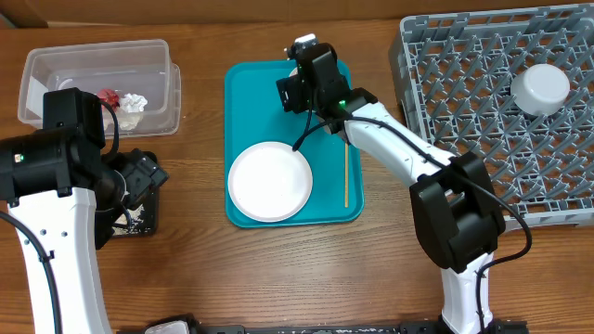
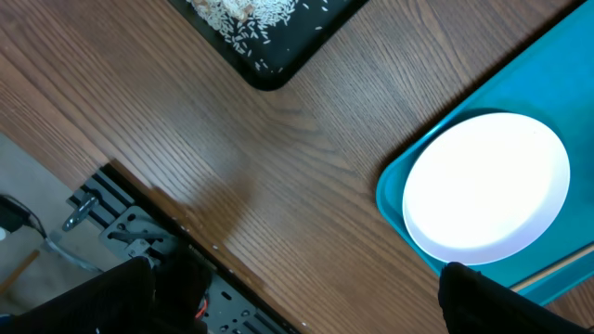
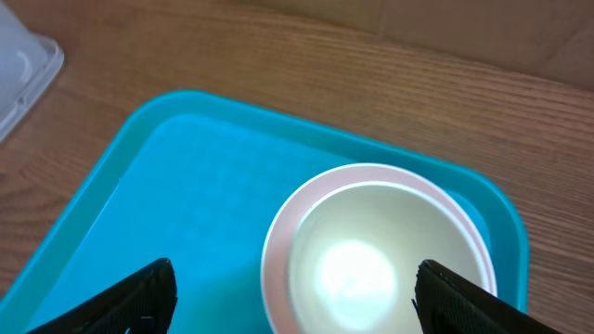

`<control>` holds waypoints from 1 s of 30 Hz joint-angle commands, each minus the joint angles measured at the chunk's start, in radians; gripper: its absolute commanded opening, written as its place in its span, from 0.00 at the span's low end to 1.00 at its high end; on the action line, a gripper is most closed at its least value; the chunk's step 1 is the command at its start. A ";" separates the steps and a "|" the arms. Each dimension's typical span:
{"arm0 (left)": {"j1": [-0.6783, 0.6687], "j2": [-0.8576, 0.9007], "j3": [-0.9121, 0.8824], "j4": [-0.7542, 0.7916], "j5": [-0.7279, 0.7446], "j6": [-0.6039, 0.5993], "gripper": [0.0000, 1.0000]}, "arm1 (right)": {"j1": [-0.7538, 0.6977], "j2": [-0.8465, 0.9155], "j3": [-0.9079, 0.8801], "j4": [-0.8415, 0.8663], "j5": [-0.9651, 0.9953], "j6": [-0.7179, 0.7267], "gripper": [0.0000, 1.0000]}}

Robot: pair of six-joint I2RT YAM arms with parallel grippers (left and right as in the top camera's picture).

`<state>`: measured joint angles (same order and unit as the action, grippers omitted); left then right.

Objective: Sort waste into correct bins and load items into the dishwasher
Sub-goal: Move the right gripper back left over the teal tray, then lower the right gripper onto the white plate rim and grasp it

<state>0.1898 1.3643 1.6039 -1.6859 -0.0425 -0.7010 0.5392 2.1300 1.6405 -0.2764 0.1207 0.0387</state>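
The right gripper point(image 3: 295, 278) is spread wide and holds nothing; directly beneath it sits the pink bowl point(image 3: 276, 243) with a paler inner bowl point(image 3: 371, 250) nested in it, both at the far end of the teal tray point(image 3: 186, 186); the left finger stands clear of the rim and the right one is over the bowl, though how high above it I cannot tell. Behind this gripper, alongside its arm, the stick point(image 1: 346, 176) lies on the teal tray; behind it and to its left rests the plate point(image 1: 269, 181). Off to its right stands the rack point(image 1: 464, 56), with the cup point(image 1: 540, 86) on the pegs.

The left gripper point(image 2: 297, 278) is also wide open and empty, hanging over bare worktop point(image 2: 186, 139); just ahead of it lies the black tray point(image 2: 269, 79), scattered with rice point(image 2: 251, 14); to its right the plate sits in the near corner of the teal tray. Farther ahead of this gripper is the tub point(image 1: 172, 83), holding the wrapper point(image 1: 109, 96) and the napkin point(image 1: 135, 102) side by side, touching.
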 commanded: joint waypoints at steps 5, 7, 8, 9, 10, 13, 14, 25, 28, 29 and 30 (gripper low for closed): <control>0.000 0.005 -0.002 0.000 -0.017 -0.006 1.00 | 0.045 -0.010 0.008 -0.019 0.066 -0.055 0.84; 0.000 0.005 -0.002 0.000 -0.017 -0.006 1.00 | 0.058 -0.011 0.008 -0.021 0.101 -0.055 0.84; 0.000 0.005 -0.002 0.000 -0.017 -0.006 1.00 | 0.064 -0.011 0.008 -0.021 0.133 -0.055 0.84; 0.000 0.005 -0.002 0.000 -0.017 -0.006 1.00 | 0.071 -0.011 0.008 -0.020 0.167 -0.055 0.84; 0.000 0.005 -0.002 -0.001 -0.017 -0.006 1.00 | 0.077 -0.011 0.008 -0.020 0.198 -0.055 0.84; 0.000 0.005 -0.002 0.000 -0.017 -0.006 1.00 | 0.091 -0.011 0.010 -0.030 0.263 -0.055 0.85; 0.000 0.005 -0.002 0.000 -0.017 -0.006 1.00 | 0.096 -0.013 0.011 -0.041 0.276 -0.055 0.85; 0.000 0.005 -0.002 0.000 -0.017 -0.006 1.00 | 0.139 -0.159 0.011 -0.209 0.376 0.108 0.96; 0.000 0.005 -0.002 0.000 -0.017 -0.006 1.00 | 0.140 -0.233 0.011 -0.306 0.373 0.248 0.97; 0.000 0.005 -0.002 0.000 -0.017 -0.006 1.00 | 0.140 -0.257 0.011 -0.346 0.368 0.294 0.97; 0.000 0.005 -0.002 -0.001 -0.017 -0.006 1.00 | 0.140 -0.286 0.011 -0.401 0.346 0.338 0.98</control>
<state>0.1898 1.3643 1.6039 -1.6859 -0.0425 -0.7010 0.6769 1.9610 1.6405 -0.6228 0.4644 0.1982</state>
